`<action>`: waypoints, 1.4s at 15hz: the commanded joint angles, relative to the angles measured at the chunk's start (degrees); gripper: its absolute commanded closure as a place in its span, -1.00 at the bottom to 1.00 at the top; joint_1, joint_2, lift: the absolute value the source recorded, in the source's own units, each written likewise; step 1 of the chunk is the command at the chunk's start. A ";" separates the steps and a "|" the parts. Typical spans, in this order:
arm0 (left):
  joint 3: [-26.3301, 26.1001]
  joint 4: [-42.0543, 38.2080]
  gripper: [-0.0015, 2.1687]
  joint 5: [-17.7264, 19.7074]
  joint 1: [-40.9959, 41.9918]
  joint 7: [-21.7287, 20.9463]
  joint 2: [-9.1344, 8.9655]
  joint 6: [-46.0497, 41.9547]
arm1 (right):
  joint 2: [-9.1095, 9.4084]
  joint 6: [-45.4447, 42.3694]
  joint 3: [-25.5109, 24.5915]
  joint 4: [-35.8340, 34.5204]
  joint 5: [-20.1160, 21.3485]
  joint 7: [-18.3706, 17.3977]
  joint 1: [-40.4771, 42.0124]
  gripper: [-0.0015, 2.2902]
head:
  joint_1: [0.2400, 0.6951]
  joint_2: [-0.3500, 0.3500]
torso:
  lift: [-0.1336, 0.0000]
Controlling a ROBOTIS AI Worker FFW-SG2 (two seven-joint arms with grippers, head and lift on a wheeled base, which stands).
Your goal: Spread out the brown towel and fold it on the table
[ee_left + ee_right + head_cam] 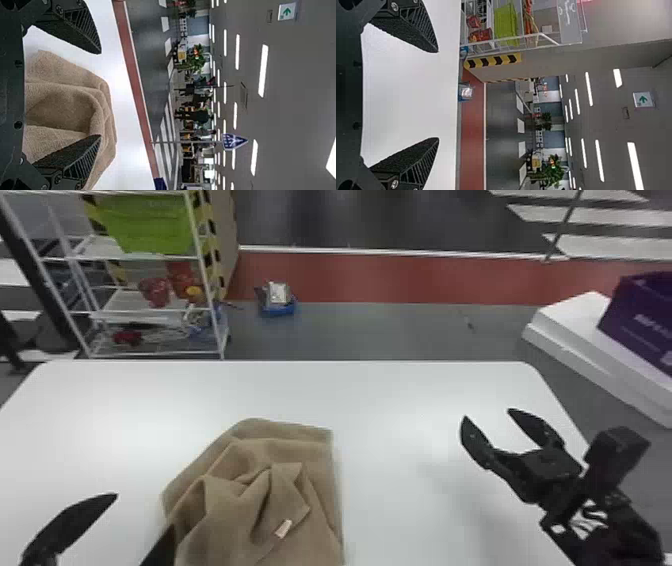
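1. A brown towel lies crumpled on the white tabletop, spreading and folding apparently both ahead.
2. The left tool, released, hangs near it; the right tool, also released, is well apart.
3. Beyond, a blue bin holds something pale; the purple box's contents cannot be told.

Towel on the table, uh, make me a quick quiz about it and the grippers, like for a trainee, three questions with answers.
1. Fill in: the right gripper has its jaws ____ (open or shut).
2. True or false: the towel lies smooth, without a wrinkle, on the table.
3. Which is nearer the towel? A) left gripper B) right gripper

Key: 1 open; 2 false; 3 A
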 commanded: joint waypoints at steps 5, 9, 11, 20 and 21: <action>0.15 -0.26 -0.87 -1.13 -0.10 -2.96 -0.15 1.85 | 0.14 8.40 5.38 -6.06 2.44 4.79 -0.93 -0.92 | 1.00 0.00 | -0.85; 0.15 -0.26 -0.87 -1.31 -0.28 -2.96 -0.15 2.20 | 0.14 16.14 11.09 -14.32 5.16 12.97 -0.40 -0.91 | 1.00 0.22 | -0.85; 0.15 -0.17 -0.87 -1.31 -0.37 -2.96 -0.15 2.20 | -1.32 23.70 14.69 -18.36 6.57 15.08 -0.32 -0.91 | 1.00 0.36 | -0.85; -0.02 0.27 -0.87 -1.75 -0.98 -2.96 -0.15 3.78 | -4.48 44.09 28.23 -18.80 13.77 17.01 -3.30 -0.81 | 1.00 0.84 | -0.85; -0.02 0.27 -0.87 -1.75 -0.98 -2.87 -0.15 3.96 | -4.40 44.26 29.55 -16.96 14.13 16.84 -4.45 -0.81 | 1.00 0.90 | -0.85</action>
